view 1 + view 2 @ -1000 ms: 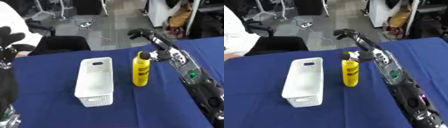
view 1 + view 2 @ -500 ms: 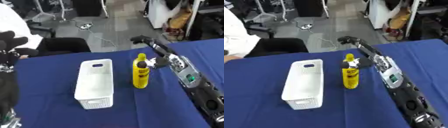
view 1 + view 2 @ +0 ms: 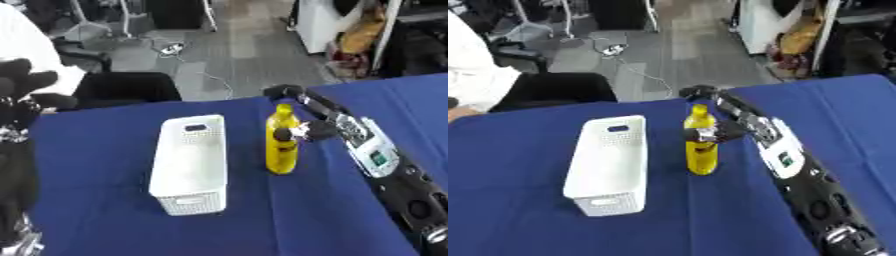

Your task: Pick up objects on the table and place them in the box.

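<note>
On blue table (image 3: 105,210): yellow bottle (image 3: 281,145) upright, just right of white box (image 3: 190,162). Right hand (image 3: 302,131) fingers curled round bottle's upper part. Left hand (image 3: 19,95) at left edge, fingers open, holding nothing.

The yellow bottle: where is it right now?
The yellow bottle stands upright on the blue table, just right of the white box, with the right hand at its right side.
</note>
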You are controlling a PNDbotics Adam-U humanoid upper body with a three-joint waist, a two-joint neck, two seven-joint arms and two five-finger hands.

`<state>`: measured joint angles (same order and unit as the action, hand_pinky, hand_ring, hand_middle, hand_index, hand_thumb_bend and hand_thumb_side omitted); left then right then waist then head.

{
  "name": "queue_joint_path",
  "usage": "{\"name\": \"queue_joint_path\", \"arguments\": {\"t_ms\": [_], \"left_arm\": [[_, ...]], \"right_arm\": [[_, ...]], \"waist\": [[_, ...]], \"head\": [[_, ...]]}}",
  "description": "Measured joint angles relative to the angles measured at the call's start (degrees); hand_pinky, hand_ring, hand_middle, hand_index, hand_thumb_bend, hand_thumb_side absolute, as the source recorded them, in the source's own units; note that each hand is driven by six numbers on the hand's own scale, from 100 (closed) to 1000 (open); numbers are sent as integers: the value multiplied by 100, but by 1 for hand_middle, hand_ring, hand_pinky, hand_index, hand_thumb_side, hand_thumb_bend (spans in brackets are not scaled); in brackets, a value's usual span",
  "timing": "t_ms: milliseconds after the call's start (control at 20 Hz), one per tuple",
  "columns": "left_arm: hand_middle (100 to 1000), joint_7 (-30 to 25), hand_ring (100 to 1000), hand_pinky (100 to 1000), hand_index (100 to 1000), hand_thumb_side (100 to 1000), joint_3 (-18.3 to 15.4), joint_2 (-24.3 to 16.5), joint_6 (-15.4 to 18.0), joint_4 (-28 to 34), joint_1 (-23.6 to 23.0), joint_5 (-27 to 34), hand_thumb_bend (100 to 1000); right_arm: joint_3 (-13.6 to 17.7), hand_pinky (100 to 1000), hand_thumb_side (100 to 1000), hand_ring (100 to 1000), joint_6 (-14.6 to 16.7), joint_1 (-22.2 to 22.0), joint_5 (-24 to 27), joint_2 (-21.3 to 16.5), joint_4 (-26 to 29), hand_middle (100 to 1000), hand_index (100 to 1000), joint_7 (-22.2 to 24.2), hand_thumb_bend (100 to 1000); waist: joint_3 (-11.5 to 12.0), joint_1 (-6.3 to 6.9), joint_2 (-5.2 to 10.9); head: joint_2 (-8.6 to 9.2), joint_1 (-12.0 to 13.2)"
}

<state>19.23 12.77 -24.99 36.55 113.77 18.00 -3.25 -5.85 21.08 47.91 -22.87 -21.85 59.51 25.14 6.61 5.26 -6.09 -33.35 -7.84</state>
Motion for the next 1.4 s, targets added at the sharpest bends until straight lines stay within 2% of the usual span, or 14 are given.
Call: {"name": "queue_joint_path", "arguments": {"t_ms": [300, 700, 850, 950, 1050, 1100, 1150, 1250, 1300, 1350, 1400], "left_arm": [[825, -13, 753, 649, 850, 941, 19, 47, 11, 0, 27, 0, 288], [826, -19, 753, 650, 851, 944, 29, 49, 14, 0, 73, 0, 290], [825, -20, 753, 650, 851, 943, 29, 50, 13, 0, 76, 0, 290], [826, -21, 753, 651, 851, 943, 29, 51, 13, 0, 82, 0, 290], [825, -26, 753, 651, 851, 943, 29, 52, 9, 0, 92, 0, 290], [826, -28, 753, 651, 851, 943, 30, 53, 8, 0, 107, 2, 290], [825, -31, 753, 650, 851, 943, 30, 55, 7, 0, 121, 3, 290], [826, -35, 753, 651, 851, 943, 30, 87, 2, 0, 126, 11, 290], [826, -39, 753, 651, 851, 943, 30, 98, -1, 0, 127, 19, 290], [826, -43, 753, 651, 851, 943, 30, 98, -5, 0, 128, 24, 290], [826, -44, 753, 652, 851, 942, 30, 99, -6, 0, 129, 29, 290]], "right_arm": [[116, 1000, 782, 858, -67, 86, -249, 84, -412, 876, 962, 179, 860], [260, 1000, 762, 841, -230, 133, -255, 130, -842, 862, 966, 345, 847], [305, 1000, 727, 802, -297, 134, -248, 172, -953, 847, 959, 331, 832], [331, 1000, 695, 739, -350, 137, -249, 184, -1018, 819, 928, 279, 826], [371, 818, 647, 647, -407, 140, -251, 226, -1092, 776, 878, 173, 821], [393, 743, 608, 596, -436, 141, -251, 252, -1142, 744, 834, 105, 748], [412, 672, 595, 544, -459, 141, -249, 276, -1187, 680, 775, 28, 799], [479, 486, 520, 407, -491, 141, -177, 326, -1261, 512, 626, -240, 766], [516, 453, 503, 383, -482, 141, -94, 354, -1291, 486, 599, -443, 760], [540, 318, 478, 287, -462, 139, 3, 381, -1322, 382, 505, -676, 747], [566, 246, 472, 236, -432, 136, 112, 410, -1353, 321, 455, -937, 728]], "waist": [[17, 32, -59], [29, 34, -86], [30, 34, -90], [46, 35, -101], [60, 41, -101], [65, 45, -103], [65, 49, -105], [68, 51, -115], [78, 51, -123], [88, 51, -131], [97, 51, -135]], "head": [[-21, 0], [32, 0], [39, 0], [54, -1], [88, -4], [97, -6], [121, -10], [139, -21], [141, -22], [142, -23], [153, -23]]}}
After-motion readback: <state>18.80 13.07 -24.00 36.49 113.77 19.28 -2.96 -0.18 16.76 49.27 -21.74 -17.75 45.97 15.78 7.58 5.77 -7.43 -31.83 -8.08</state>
